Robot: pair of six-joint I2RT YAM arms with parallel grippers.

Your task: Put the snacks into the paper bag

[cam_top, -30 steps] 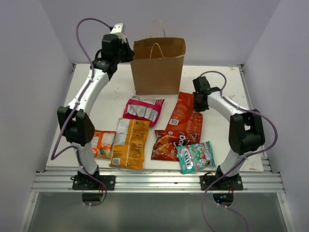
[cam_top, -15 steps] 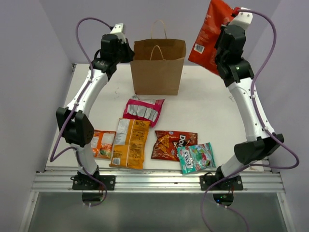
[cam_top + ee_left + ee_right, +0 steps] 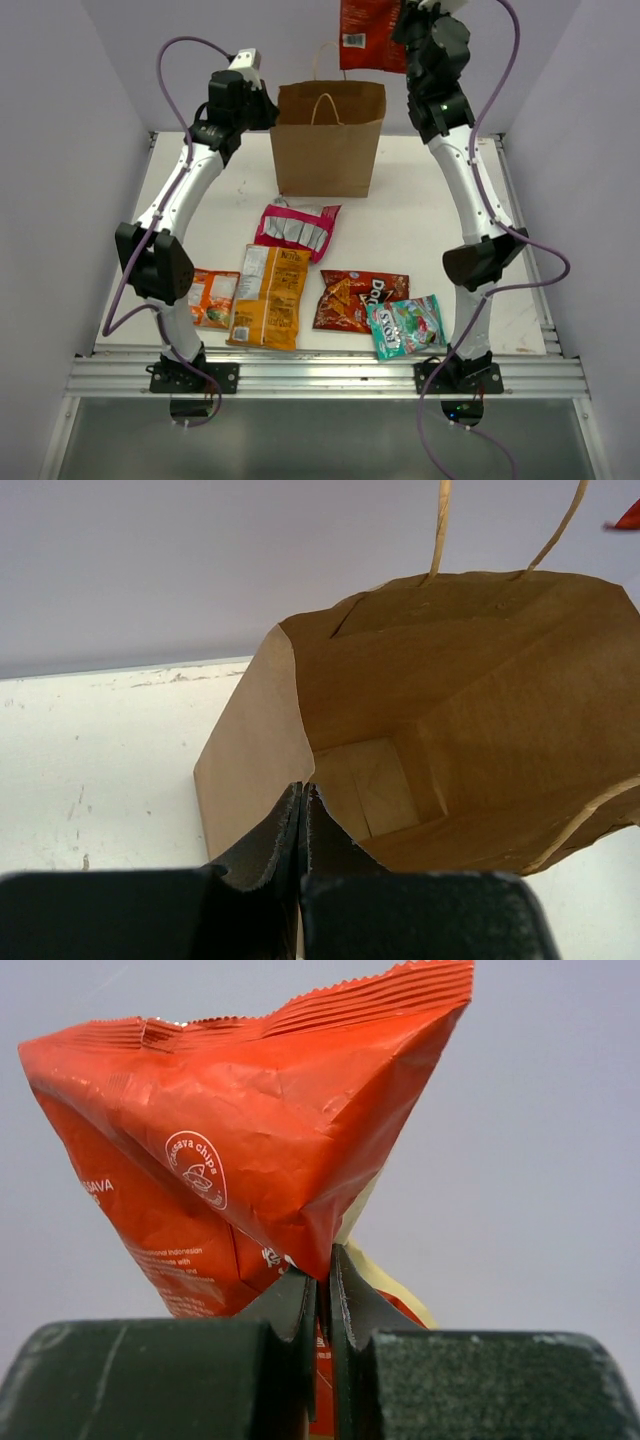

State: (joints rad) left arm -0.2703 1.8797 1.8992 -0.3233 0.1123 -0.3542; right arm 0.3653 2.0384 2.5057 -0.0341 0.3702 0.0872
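Observation:
The brown paper bag (image 3: 328, 140) stands upright at the back of the table, open and with nothing inside (image 3: 450, 700). My left gripper (image 3: 268, 105) is shut on the bag's left rim (image 3: 303, 790). My right gripper (image 3: 405, 30) is raised high, just right of and above the bag's mouth, shut on the red packet (image 3: 368, 35), which hangs over the bag; in the right wrist view the jaws (image 3: 325, 1260) pinch a fold of the red packet (image 3: 250, 1140). On the table lie the pink-silver packet (image 3: 297, 226), yellow-orange packet (image 3: 270, 296), small orange packet (image 3: 213, 298), Doritos packet (image 3: 360, 299) and teal-green packet (image 3: 405, 325).
Grey walls close in the white table (image 3: 440, 220) on three sides. A metal rail (image 3: 320, 375) runs along the near edge by the arm bases. The bag's handles (image 3: 325, 60) stick up under the red packet.
My right arm lifted the red packet off the table, up to the right of the bag, then swung it left over the bag's mouth. The left gripper stayed on the rim.

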